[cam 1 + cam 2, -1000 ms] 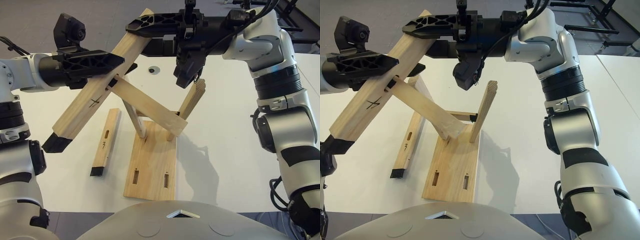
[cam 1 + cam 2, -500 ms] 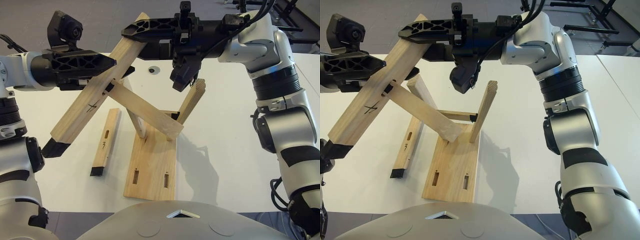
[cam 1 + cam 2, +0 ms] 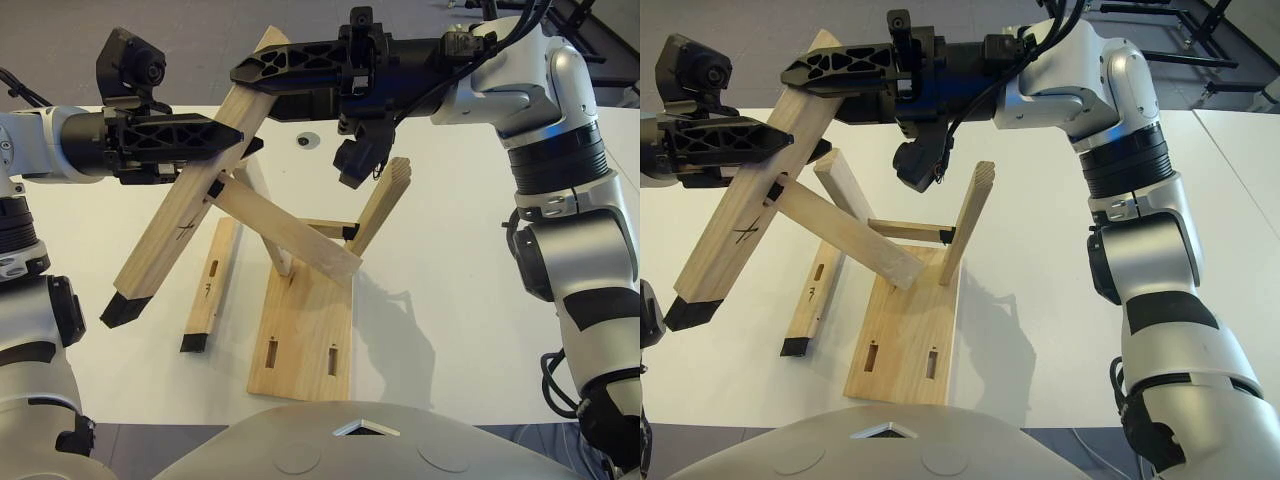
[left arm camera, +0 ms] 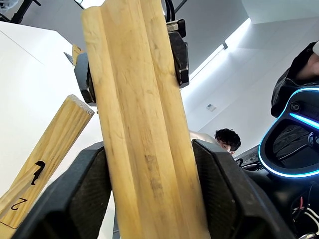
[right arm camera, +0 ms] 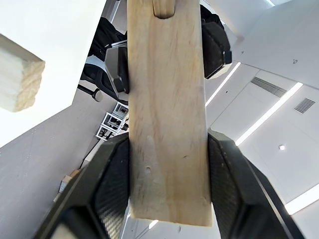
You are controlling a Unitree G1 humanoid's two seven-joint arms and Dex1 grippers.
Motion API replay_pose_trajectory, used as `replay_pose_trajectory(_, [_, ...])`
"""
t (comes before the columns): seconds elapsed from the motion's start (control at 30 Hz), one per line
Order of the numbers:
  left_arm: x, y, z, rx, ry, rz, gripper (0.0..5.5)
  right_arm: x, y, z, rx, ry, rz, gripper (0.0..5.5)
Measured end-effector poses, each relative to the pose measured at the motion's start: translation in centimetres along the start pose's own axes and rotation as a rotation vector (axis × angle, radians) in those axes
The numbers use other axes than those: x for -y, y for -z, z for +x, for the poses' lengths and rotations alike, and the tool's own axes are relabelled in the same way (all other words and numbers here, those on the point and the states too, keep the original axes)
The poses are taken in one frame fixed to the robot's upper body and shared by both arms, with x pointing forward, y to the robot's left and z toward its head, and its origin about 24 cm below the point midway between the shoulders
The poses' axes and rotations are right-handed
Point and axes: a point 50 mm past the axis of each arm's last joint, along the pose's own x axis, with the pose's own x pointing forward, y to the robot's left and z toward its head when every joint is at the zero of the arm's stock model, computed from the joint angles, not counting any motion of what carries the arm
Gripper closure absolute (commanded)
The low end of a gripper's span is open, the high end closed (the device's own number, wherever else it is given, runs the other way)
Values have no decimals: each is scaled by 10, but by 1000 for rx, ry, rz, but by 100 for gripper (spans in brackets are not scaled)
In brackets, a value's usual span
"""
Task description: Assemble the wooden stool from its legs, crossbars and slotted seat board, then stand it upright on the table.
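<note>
leg clamped mid-shaft by L claw, top end by R claw, both closed on it | crossbar socketed in | wood judged stiff, light; flat faces best gripped

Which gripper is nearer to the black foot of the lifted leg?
Left. The left gripper clamps the leg's middle, the right gripper its top end, farthest from the black foot.

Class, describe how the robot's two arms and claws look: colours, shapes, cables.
The left arm and the right arm have glossy silver-white rounded shells with black bands at the joints. The left claw and the right claw are matt black, each with two long fingers cut in a triangular lattice. Black cables loop above the right arm.
</note>
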Motion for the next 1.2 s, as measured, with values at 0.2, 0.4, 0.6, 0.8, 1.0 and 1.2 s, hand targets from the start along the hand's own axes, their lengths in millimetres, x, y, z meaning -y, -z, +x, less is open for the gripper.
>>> replay_pose_trajectory(0.2, [2, -1, 0, -4, -6, 33, 321, 4, 1, 1, -7, 13, -88, 346])
replay_pose_trajectory(0.4, [1, -1, 0, -7, -23, 66, 324, 3, 2, 2, -12, 23, -125, 346])
replay_pose_trajectory(0.6, [-2, -2, -3, 25, 3, 57, 326, 4, 4, 3, -19, 31, -163, 346])
replay_pose_trajectory(0.8, [0, -3, 0, 21, 46, 74, 340, 17, 16, -2, -129, 161, -140, 211])
replay_pose_trajectory(1.0, [0, -3, 0, 23, 47, 77, 340, 24, 23, -5, -197, 225, -127, 95])
replay_pose_trajectory(1.2, [12, -12, -17, 165, 30, 255, 340, 38, 45, -39, -406, 332, -86, 10])
